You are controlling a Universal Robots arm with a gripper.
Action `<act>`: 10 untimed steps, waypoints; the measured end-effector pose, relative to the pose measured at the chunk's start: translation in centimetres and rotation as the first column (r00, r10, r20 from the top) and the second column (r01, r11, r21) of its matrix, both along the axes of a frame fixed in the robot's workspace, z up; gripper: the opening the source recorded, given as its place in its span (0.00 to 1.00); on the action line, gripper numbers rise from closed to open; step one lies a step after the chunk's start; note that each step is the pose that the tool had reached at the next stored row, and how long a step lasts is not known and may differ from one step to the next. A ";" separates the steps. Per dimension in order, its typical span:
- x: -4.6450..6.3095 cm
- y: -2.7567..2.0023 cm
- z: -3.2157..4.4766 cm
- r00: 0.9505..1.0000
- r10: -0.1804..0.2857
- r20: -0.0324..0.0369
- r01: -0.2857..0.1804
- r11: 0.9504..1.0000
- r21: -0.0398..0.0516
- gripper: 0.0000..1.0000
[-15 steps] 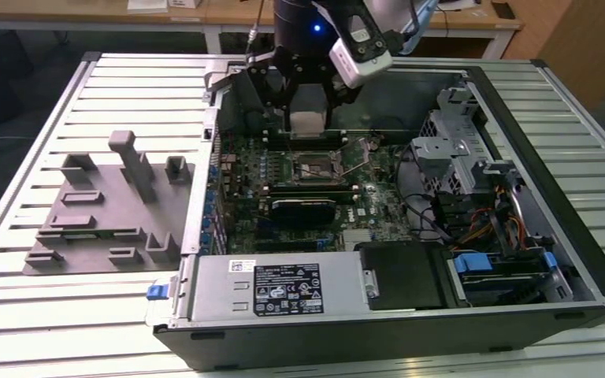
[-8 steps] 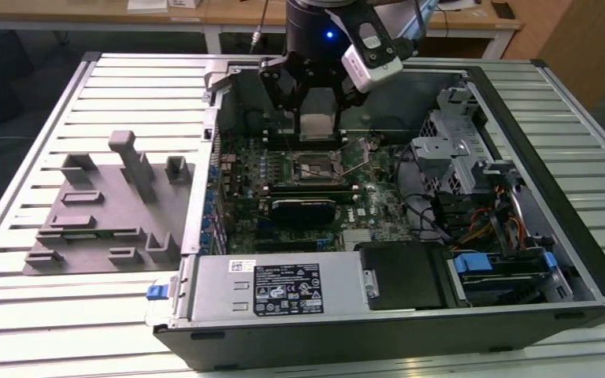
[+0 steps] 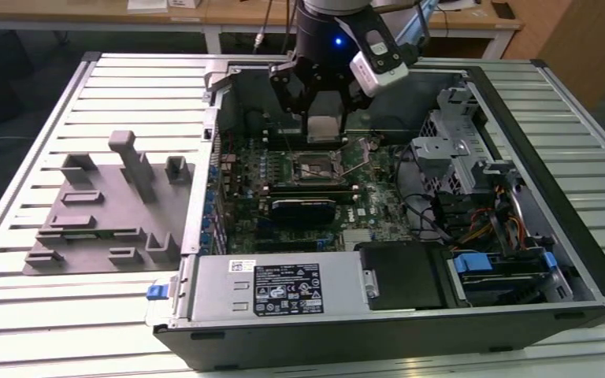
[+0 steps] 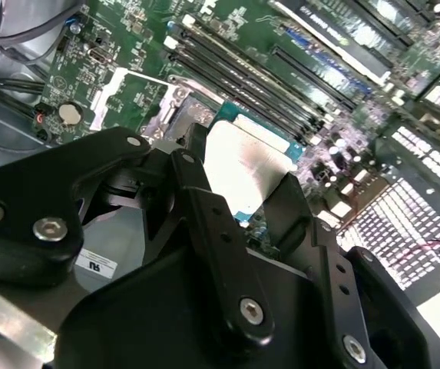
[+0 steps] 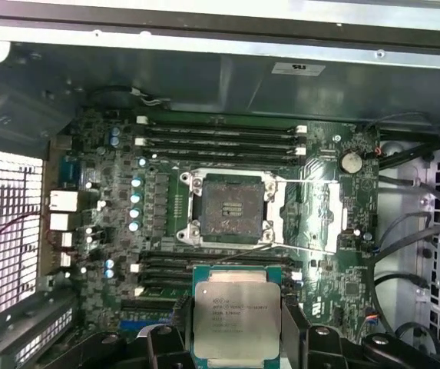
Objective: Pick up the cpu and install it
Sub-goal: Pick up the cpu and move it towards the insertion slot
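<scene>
STEP: transport, pick done, install not done | GRIPPER [image 3: 324, 118]: closed on cpu [image 3: 324, 130], held flat, upper centre of exterior view | SOCKET [image 3: 317, 167]: open, frame centre, just below chip, apart | NEED (judged): squaring cpu over socket, level descent

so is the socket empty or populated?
Empty: the socket is bare, and the cpu is clamped in the gripper.

socket [image 5: 229, 209] bare, clear above; ram slots [image 5: 220, 142] flank 2 sides.
</scene>
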State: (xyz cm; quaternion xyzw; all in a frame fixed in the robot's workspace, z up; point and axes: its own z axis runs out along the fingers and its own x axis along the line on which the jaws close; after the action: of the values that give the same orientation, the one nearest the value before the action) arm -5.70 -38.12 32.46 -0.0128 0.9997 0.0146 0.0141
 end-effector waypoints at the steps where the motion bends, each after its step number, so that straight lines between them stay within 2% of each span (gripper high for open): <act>1: 0.1 0.13 -0.15 1.000 0.000 0.000 0.000 1.000 0.000 0.55; 5: 0.3 0.69 -0.71 1.000 0.000 0.000 0.000 1.000 0.000 0.55; 10: 0.4 1.69 -1.46 1.000 0.000 0.000 0.000 1.000 0.000 0.55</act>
State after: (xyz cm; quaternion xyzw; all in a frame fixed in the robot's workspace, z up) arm -5.31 -36.43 31.00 -0.0128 0.9997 0.0146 0.0141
